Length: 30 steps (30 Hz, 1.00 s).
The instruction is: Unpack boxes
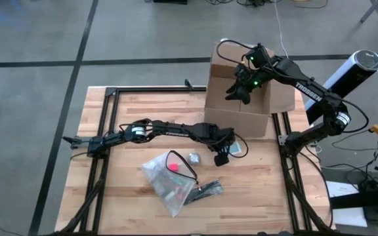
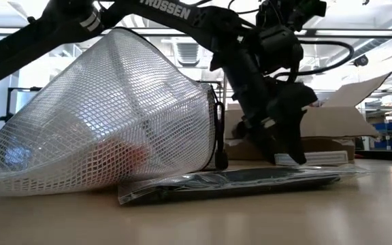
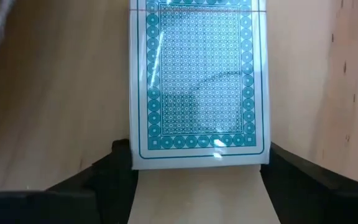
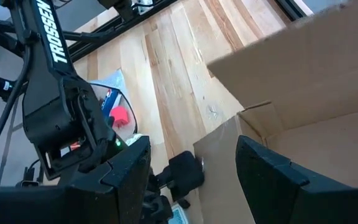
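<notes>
Cardboard box (image 1: 245, 98) first, seen from overhead: it sits at the far right of my wooden counter (image 1: 130, 118), flaps open. My right tool (image 1: 239, 94) hangs over the open top, and it is partly open. My left arm stretches across the middle of the counter, and my left tool (image 1: 222, 157) is low over the wood just in front of the box, near a teal-backed deck of cards (image 1: 238, 148). Closer to the front edge lie a mesh zip pouch (image 1: 166, 174) with something red inside and a dark flat packet (image 1: 205, 191) just beside it.

From counter height, the mesh pouch (image 2: 107, 116) fills the near left, the dark packet (image 2: 237, 180) lies flat beside it, and the box (image 2: 332, 133) stands behind (only partly visible past my arm).

My left wrist camera shows the card deck (image 3: 199, 84) lying flat on the wood with its near end between my two fingers (image 3: 104, 180); whether they actually press on it I cannot tell.

My right wrist camera shows the right tool's fingers (image 4: 129, 165) apart with nothing between them, the box's flap (image 4: 303, 56) to one side, and my left arm over the counter beyond.
</notes>
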Motion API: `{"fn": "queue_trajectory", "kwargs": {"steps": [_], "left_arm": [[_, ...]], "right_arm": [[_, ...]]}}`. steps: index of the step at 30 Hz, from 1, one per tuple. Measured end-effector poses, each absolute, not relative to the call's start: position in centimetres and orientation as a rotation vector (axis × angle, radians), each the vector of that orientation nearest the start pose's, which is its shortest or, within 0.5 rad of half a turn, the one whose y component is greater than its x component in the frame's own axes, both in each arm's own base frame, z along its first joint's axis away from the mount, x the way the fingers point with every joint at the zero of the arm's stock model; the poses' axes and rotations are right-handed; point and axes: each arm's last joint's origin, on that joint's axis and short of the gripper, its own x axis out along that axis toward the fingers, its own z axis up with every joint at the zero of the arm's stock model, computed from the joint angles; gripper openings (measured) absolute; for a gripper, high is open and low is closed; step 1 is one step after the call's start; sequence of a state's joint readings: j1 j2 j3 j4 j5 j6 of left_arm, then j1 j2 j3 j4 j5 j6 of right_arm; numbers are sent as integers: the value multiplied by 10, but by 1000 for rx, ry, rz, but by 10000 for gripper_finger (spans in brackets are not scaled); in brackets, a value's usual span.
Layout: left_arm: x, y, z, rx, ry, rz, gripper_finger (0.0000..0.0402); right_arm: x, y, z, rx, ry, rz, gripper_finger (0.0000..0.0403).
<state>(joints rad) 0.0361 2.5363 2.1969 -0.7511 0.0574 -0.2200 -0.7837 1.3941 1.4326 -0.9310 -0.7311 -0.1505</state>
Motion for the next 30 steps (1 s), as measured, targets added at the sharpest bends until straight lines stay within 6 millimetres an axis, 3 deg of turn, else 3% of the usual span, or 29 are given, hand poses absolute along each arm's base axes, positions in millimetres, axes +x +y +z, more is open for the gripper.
{"fn": "queue_trajectory", "kwargs": {"steps": [7,12,18,24,27,30], "left_arm": [[530,18,144,-240,1125,85,276],[516,8,157,-166,1224,31,276],[492,6,213,-35,1251,-63,276],[451,6,266,167,1361,-165,276],[429,8,282,295,1458,-234,276],[415,10,286,422,1559,-320,276]], "right_arm": [[206,-178,363,465,646,1,208],[206,-179,363,458,645,2,208],[206,-178,363,460,646,2,208],[207,-178,363,459,645,3,208],[207,-178,363,458,645,4,208],[207,-178,363,459,645,3,208]]}}
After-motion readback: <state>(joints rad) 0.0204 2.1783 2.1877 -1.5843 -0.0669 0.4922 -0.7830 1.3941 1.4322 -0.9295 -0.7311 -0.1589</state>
